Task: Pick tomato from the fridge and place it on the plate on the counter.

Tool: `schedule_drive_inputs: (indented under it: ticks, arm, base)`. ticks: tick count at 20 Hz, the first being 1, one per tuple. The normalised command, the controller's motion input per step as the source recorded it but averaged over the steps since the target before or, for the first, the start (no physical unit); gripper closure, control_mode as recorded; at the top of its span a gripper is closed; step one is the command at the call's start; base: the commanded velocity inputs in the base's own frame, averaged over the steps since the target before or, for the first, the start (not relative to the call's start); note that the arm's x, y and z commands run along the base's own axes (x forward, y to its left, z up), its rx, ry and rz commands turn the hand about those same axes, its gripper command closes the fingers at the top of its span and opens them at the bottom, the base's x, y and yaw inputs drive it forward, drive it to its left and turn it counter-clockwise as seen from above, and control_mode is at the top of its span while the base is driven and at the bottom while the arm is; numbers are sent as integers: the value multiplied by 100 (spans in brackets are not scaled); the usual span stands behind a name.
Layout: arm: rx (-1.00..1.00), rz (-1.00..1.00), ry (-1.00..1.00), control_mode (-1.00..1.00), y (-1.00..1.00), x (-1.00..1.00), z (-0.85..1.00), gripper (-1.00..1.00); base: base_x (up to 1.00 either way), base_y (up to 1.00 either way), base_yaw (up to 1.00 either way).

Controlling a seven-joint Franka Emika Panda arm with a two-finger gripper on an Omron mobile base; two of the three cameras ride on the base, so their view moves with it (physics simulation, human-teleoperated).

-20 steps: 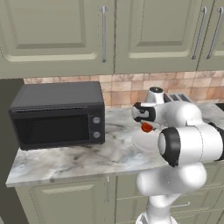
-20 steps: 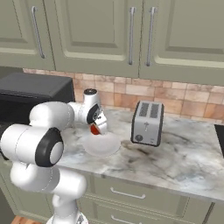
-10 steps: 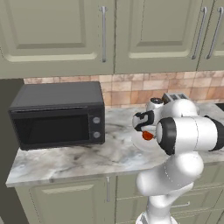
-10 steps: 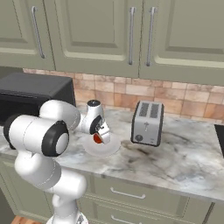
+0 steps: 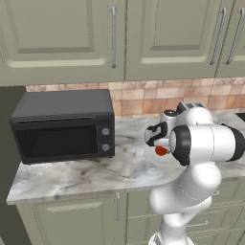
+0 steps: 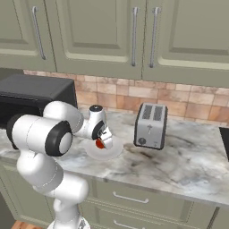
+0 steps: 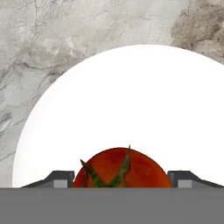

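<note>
The tomato (image 7: 122, 168), red with a green stem, sits between my fingertips, just above the plate's near part. My gripper (image 7: 122, 178) is shut on it. From the base views the gripper (image 5: 160, 146) (image 6: 102, 139) points down at the pale round plate (image 6: 112, 150) (image 5: 152, 158) (image 7: 131, 96), with the tomato (image 5: 161, 151) (image 6: 99, 144) held low over it. The plate lies on the marbled counter (image 5: 72, 172) (image 6: 188, 161). The fridge is out of view.
A black microwave (image 5: 62, 125) (image 6: 27, 96) stands on the counter to the left of the plate. A silver toaster (image 6: 150, 125) (image 5: 191, 106) stands to the plate's right, near the tiled wall. Green wall cabinets hang above.
The gripper has come down with the tomato toward the plate, and the arm's elbow has swung higher. The plate has not moved.
</note>
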Motion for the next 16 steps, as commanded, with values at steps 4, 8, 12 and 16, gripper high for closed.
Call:
schedule_drive_inputs:
  ticks: [4, 8, 12, 16]
  arm:
    - [0, 0, 0, -100, 0, -4, 0, -100]
    - [0, 0, -6, -100, -6, -19, 9, -100]
    - [0, 0, -12, -100, -9, -16, 19, -100]
    - [1, 0, -18, -100, -9, -11, 42, -100]
  base:
    - [0, 0, 0]
    - [0, 0, 0]
    - [0, 0, 0]
    - [0, 0, 0]
